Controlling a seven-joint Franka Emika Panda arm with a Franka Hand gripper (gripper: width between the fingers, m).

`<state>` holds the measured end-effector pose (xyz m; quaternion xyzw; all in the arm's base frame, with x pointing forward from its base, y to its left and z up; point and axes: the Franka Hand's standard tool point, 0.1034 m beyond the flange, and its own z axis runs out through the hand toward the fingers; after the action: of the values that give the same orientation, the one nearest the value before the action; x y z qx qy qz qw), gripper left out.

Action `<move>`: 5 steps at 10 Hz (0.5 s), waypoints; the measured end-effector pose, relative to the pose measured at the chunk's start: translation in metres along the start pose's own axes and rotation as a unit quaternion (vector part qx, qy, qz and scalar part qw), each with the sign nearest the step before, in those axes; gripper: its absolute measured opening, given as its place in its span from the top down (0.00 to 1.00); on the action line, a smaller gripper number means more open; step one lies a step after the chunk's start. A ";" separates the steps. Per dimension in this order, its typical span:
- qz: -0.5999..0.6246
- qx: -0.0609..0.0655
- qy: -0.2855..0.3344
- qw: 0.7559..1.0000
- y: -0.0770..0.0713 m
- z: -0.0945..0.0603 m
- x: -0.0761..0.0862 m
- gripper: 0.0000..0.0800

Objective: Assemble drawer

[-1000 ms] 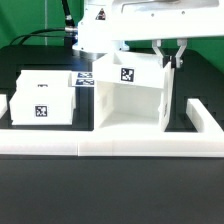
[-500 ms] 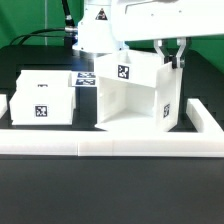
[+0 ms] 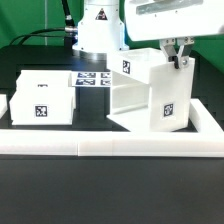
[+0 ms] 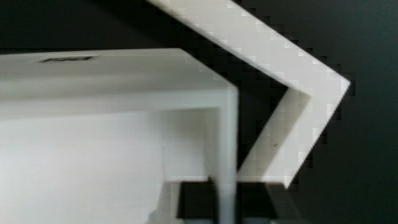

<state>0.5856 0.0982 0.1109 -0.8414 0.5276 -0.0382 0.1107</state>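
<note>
At the exterior view's right, the gripper (image 3: 178, 60) is clamped on the top edge of the drawer housing (image 3: 150, 100), its fingers pressed to either side of one thin wall. The housing stands just behind the white rail (image 3: 100, 146), askew to it. A tray box (image 3: 42, 98) sits well apart, toward the exterior view's left.

White rail (image 3: 60, 146), marker board (image 3: 92, 78), black table (image 3: 110, 192)
</note>
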 end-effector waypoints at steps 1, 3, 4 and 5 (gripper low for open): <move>0.045 0.002 -0.003 0.999 -0.001 0.000 -0.001 0.95; 0.095 0.009 -0.006 0.995 -0.003 0.001 -0.003 0.95; 0.106 0.011 -0.008 0.994 -0.003 0.001 -0.005 0.95; 0.113 0.011 -0.010 0.993 -0.003 0.001 -0.006 0.95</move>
<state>0.5863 0.1049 0.1111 -0.7753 0.6179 -0.0227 0.1288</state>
